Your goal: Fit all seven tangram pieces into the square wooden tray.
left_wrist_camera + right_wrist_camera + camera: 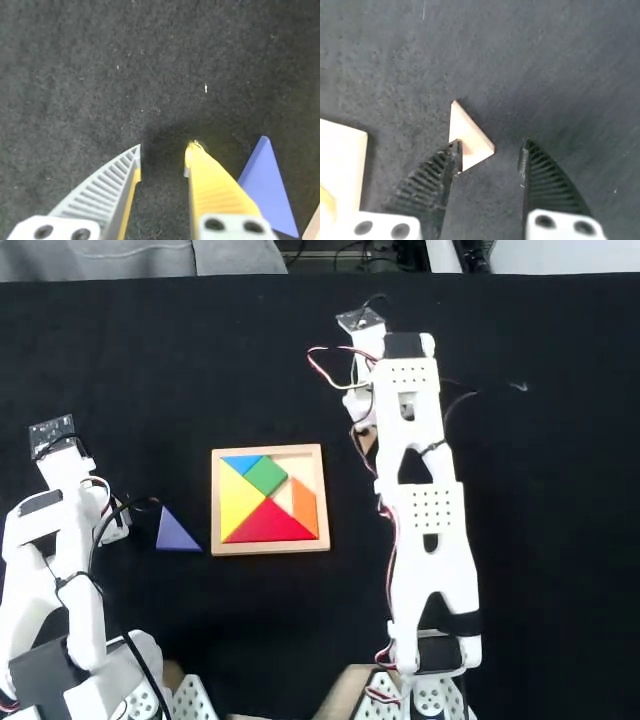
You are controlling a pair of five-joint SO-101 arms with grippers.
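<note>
Pieces outside the tray (270,550) number two, and each lies by a different arm. Nearest the bases, the left gripper (164,160) hangs low over the black cloth (520,540) with its jaws moderately apart and nothing between them. The blue triangle (177,534) lies flat just outside the yellow finger (212,190), on the side toward the tray, one point aimed away from the wrist roughly along that finger. To take it, I judge, this arm must shift sideways toward the tray until the piece sits in the gap. Next comes the tray itself, between the two arms, holding five coloured pieces, with bare wood showing at its far right corner. Farthest out, past that corner, the right gripper (489,150) is also open and grips nothing. The small pale triangle (468,136) lies flat at the tip of one black finger (451,150), partly under it, on the tray's side of the gap and not centred. A closing pinch here would likely push it, not catch it, so a small sideways correction looks needed first.
</note>
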